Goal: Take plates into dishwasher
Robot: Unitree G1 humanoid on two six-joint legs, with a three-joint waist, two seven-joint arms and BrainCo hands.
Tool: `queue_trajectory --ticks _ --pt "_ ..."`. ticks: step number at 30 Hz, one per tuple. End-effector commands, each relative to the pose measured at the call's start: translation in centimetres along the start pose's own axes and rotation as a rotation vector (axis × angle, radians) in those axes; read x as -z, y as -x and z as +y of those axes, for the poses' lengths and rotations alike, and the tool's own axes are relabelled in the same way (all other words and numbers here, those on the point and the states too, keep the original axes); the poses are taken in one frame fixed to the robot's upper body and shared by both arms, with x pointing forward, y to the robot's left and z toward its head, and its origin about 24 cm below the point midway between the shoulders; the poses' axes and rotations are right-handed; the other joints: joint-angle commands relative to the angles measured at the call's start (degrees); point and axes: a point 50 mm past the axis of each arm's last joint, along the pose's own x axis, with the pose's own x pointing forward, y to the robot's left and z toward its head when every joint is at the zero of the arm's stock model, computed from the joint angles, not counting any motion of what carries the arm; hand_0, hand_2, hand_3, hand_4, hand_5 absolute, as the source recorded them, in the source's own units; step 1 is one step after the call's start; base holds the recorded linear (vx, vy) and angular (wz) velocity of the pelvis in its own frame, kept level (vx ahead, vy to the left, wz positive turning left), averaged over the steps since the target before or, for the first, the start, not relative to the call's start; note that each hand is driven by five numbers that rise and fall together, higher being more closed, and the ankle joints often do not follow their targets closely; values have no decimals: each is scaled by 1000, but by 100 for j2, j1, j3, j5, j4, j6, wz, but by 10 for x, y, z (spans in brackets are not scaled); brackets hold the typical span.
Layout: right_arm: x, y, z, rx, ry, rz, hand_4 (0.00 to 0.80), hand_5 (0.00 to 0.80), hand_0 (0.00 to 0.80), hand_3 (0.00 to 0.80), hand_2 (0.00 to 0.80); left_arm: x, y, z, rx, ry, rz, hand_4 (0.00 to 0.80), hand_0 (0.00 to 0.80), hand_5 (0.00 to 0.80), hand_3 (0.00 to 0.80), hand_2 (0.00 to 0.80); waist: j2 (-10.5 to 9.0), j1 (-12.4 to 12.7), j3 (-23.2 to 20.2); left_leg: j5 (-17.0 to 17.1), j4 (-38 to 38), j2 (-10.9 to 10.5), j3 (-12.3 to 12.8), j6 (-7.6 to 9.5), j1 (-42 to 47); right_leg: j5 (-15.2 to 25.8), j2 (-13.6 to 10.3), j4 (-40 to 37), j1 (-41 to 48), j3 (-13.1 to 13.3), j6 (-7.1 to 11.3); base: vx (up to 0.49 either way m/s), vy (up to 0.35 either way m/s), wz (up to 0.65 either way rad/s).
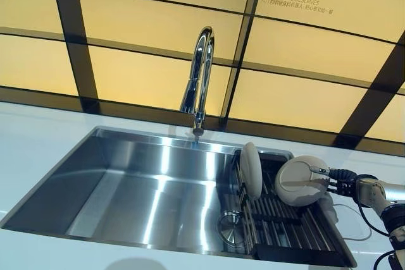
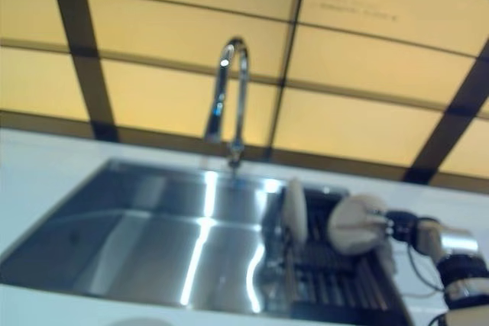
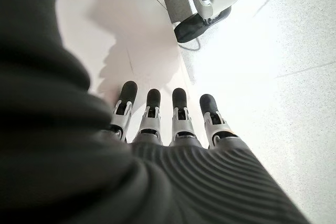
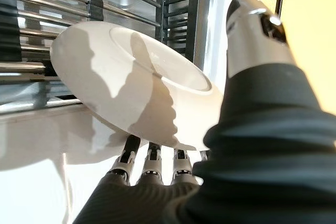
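While its right hand point(image 1: 347, 184) reached open-fingered for the round white ceramic plate point(image 1: 301, 181) in the dark slatted rack point(image 1: 286, 219), the left hand point(image 3: 168, 124) hung straight-fingered.

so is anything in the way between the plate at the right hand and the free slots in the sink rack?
Nothing visible. The right hand is open at the plate in the rack; the standing plate sits off to one side, apart from it.

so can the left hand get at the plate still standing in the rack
Probably not as things stand. The left hand hangs by the floor, out of both eye views, while the standing plate sits in the rack beside the right hand, which is open at another plate.
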Motion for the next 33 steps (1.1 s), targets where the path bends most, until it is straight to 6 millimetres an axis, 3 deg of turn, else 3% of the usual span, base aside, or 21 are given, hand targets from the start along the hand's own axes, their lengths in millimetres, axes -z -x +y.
queue_trajectory --ticks 1,10,13,15,17,21,24,25,26,30,31,33 --pt "-18 -6 25 -65 -22 -2 0 0 0 0 0 -26 -3 6 -5 -62 -73 0 0 0 0 0 107 272 161 -496 30 -108 -38 133 46 -201 -128 279 24 -261 506 0 0 0" --pt "-17 -7 27 -67 -13 3 0 0 0 0 0 -28 -3 7 -5 -67 -74 0 0 0 0 0 104 273 187 -500 36 -116 -46 147 50 -198 -129 303 14 -251 507 0 0 0" --pt "-16 -8 28 -70 -9 3 66 66 66 66 66 -29 -3 7 -6 -67 -77 0 0 0 0 0 105 270 201 -502 42 -112 -44 153 43 -204 -134 327 -4 -242 509 0 0 0" --pt "-16 -8 28 -70 -3 4 0 0 0 0 0 -29 -3 8 -6 -69 -78 0 0 0 0 0 110 272 199 -503 38 -111 -46 154 44 -201 -140 329 -7 -244 515 0 0 0" --pt "-15 -8 27 -73 -1 4 0 0 0 0 0 -29 -3 8 -6 -69 -78 0 0 0 0 0 110 270 202 -502 37 -113 -48 157 45 -197 -141 333 -10 -245 519 0 0 0" --pt "-15 -8 28 -77 1 2 116 116 116 116 116 -30 -3 9 -9 -68 -81 0 0 0 0 0 115 268 213 -503 31 -117 -49 163 43 -192 -149 337 -20 -256 525 0 0 0" --pt "-14 -8 27 -78 5 3 292 292 292 292 292 -31 -3 9 -11 -65 -81 0 0 0 0 0 118 268 217 -506 32 -113 -32 162 45 -190 -156 339 -23 -261 528 0 0 0" --pt "-14 -8 27 -78 6 3 292 292 292 292 292 -31 -3 9 -12 -65 -81 0 0 0 0 0 118 268 220 -506 33 -113 -32 163 47 -189 -157 339 -22 -262 528 0 0 0" --pt "-14 -8 27 -78 7 4 389 389 389 389 389 -30 -3 9 -12 -64 -80 0 0 0 0 0 114 266 216 -507 33 -113 -26 163 47 -187 -158 335 -21 -263 529 0 0 0" --pt "-14 -9 28 -81 7 4 502 502 502 502 502 -31 -3 10 -14 -65 -79 0 0 0 0 0 105 270 220 -508 41 -113 -20 162 42 -188 -157 343 -24 -254 532 0 0 0" --pt "-15 -8 28 -80 8 5 593 593 593 593 593 -30 -3 10 -14 -64 -79 0 0 0 0 0 109 271 215 -508 37 -113 -27 164 39 -187 -155 342 -31 -257 531 0 0 0" --pt "-15 -8 28 -79 8 4 668 668 668 668 668 -30 -3 9 -13 -64 -79 0 0 0 0 0 110 271 217 -509 37 -114 -31 165 42 -188 -155 346 -30 -256 531 0 0 0"
